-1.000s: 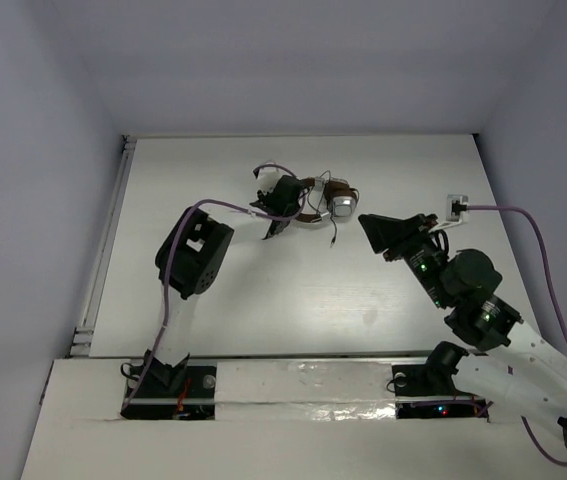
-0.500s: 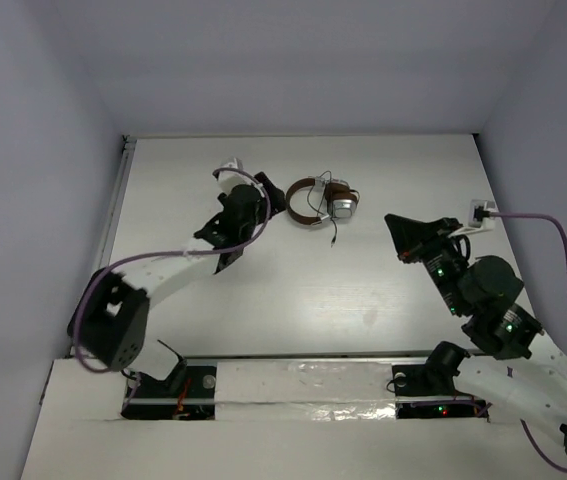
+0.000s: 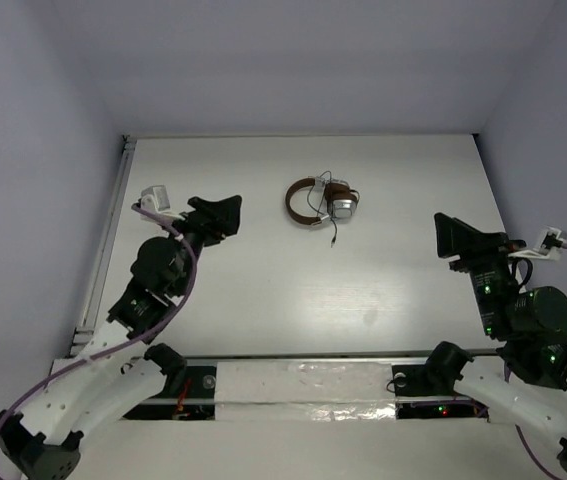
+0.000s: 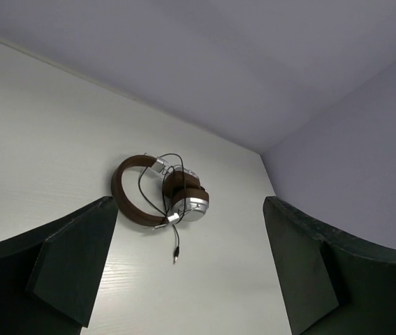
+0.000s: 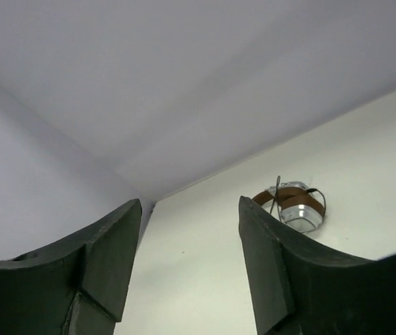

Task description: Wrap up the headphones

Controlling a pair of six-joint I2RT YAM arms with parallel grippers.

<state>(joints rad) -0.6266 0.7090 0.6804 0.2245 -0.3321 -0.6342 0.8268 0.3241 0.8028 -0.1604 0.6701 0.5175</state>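
The headphones [image 3: 321, 203] lie alone on the white table toward the back middle, brown headband at left, silver cup at right, thin dark cord looped over them with the plug trailing toward me. They also show in the left wrist view as headphones [image 4: 161, 199] and in the right wrist view as headphones [image 5: 292, 203]. My left gripper [image 3: 225, 213] is drawn back at the left, open and empty, well apart from them. At the right side, the right gripper [image 3: 450, 236] is open and empty too.
Purple-grey walls close in the white table [image 3: 263, 290] at the back and both sides. A rail [image 3: 103, 250] runs along the table's left edge. Purple cables hang off both arms.
Both arms have pulled back toward their bases, away from the headphones. The left gripper let go of the headphones and opened wide. The headphones now lie alone with the cord looped on them.
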